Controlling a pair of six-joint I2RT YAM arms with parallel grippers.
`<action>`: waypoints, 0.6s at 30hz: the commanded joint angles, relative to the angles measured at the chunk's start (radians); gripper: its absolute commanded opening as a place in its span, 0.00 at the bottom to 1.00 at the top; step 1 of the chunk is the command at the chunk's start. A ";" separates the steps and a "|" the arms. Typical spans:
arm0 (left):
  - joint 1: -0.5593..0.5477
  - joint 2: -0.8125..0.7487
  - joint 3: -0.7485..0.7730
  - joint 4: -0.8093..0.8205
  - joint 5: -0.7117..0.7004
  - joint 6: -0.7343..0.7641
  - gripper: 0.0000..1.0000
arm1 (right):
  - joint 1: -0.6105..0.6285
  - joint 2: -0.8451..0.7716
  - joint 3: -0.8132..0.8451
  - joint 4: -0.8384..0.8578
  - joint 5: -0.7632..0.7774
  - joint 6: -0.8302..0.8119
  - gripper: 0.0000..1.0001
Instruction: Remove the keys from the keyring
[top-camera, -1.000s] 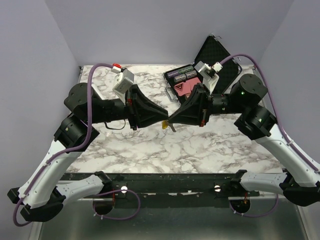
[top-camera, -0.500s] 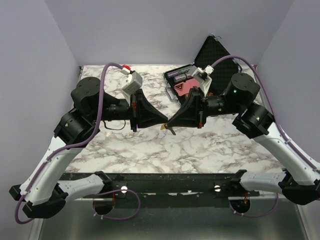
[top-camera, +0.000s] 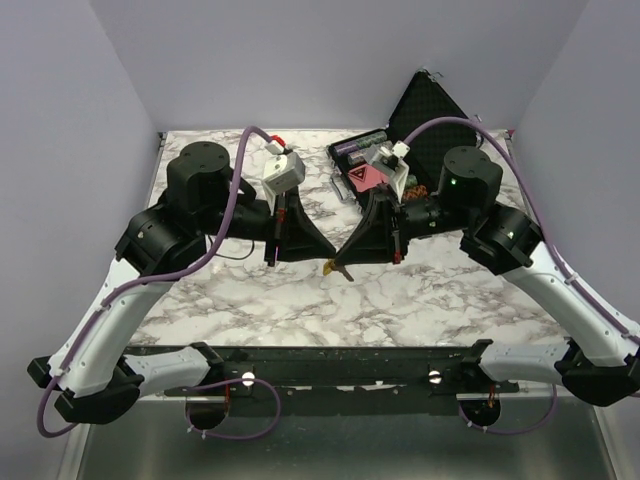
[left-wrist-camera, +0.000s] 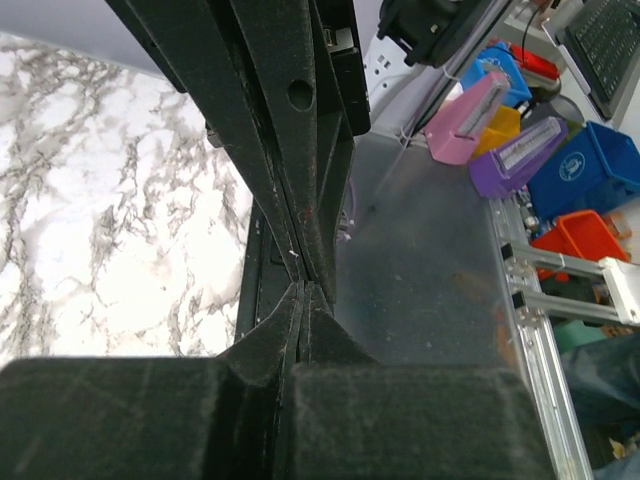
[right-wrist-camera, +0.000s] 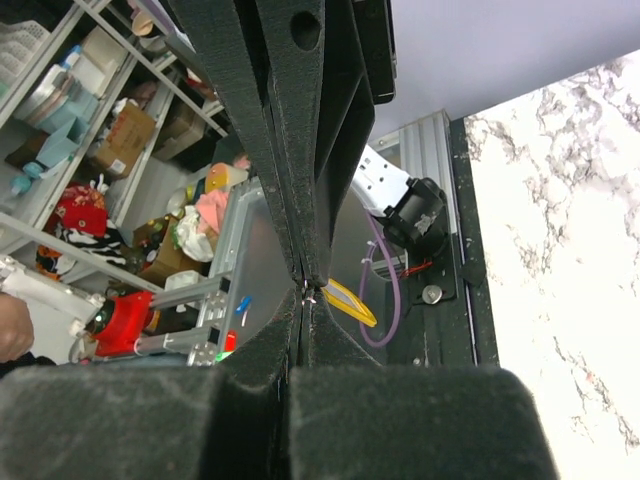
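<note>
The left tool and right tool are meeting tip to tip above the marble surface, each with jaws pressed together, apparently pinching the keyring. The key is dangling just below, seemingly attached, so separation is remaining.

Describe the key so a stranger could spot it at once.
Start at the marble table and look mid-table, where the left tool and right tool, both black, meet tip to tip. The key sits right at that meeting point. It is the only yellow-orange speck there, tiny beside the tools, with a short blade poking out.
</note>
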 joint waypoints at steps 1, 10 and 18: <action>-0.008 0.057 0.072 -0.167 0.071 0.108 0.00 | 0.021 0.020 0.030 -0.009 -0.011 -0.024 0.01; -0.034 -0.012 -0.063 -0.018 -0.029 -0.003 0.46 | 0.030 0.003 -0.003 0.003 0.030 -0.028 0.01; -0.034 -0.216 -0.262 0.248 -0.207 -0.154 0.78 | 0.028 -0.045 -0.063 0.095 0.047 0.033 0.01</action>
